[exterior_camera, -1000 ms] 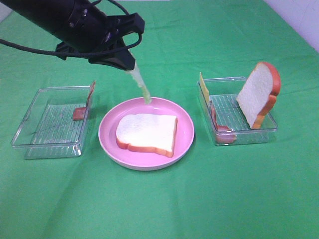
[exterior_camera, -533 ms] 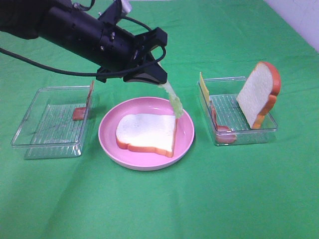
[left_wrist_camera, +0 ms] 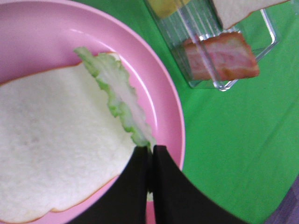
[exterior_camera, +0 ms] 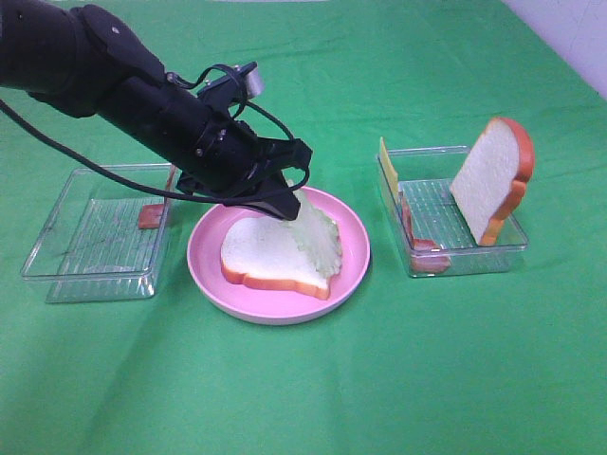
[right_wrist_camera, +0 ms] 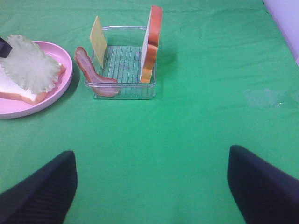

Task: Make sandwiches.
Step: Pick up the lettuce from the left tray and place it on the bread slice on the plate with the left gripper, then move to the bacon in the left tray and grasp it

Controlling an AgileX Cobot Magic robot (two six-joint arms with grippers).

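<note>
Tablecloth [exterior_camera: 303, 398], green, creased, bread slice [exterior_camera: 270, 251] on pink plate [exterior_camera: 354, 248], pale strip [exterior_camera: 574, 33] far-right

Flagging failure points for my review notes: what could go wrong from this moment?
The lettuce sits toward one edge of the bread slice, so it may slide onto the pink plate when released. The left gripper, shut on the lettuce close over the bread, might drag either as it lifts.

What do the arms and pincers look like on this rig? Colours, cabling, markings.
Left arm: matte black, thick rounded links, loose black cables looping alongside, small silver-white cap near the wrist. Left pincer: plain black tapered fingers. Right pincer: dark fingers with fine ribbed surfaces; its arm is out of view. No readable markings.
</note>
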